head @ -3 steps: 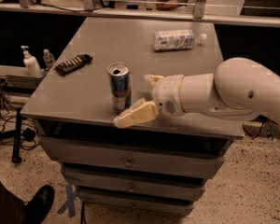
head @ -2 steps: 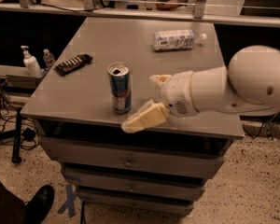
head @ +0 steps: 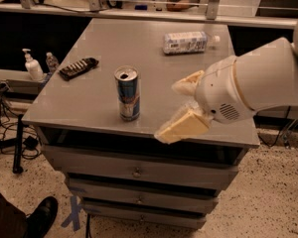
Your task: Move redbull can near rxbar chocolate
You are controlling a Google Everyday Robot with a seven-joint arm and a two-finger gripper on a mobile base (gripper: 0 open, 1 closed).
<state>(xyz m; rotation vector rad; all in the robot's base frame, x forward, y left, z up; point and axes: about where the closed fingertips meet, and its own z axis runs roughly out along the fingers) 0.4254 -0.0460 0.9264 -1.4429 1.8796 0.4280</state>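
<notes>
i hold the gripper (head: pixel 183 107), its 2 fingers spread and empty, at the front edge of the tabletop (head: pixel 154 53), the upright redbull can (head: pixel 127 94) just toward the left edge, where the rxbar chocolate (head: pixel 78 67) lies.

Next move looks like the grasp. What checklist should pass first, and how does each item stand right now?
1. Can upright on the table: ok.
2. Gripper to the can's right, jaws open and empty: ok.
3. Nothing between gripper and can: ok.
4. Bar in view near the table's left edge, apart from the can: ok.
5. Bottle lying at the back, off the can-to-bar path: ok.
6. Jaws level with the can's body: cannot tell.
</notes>
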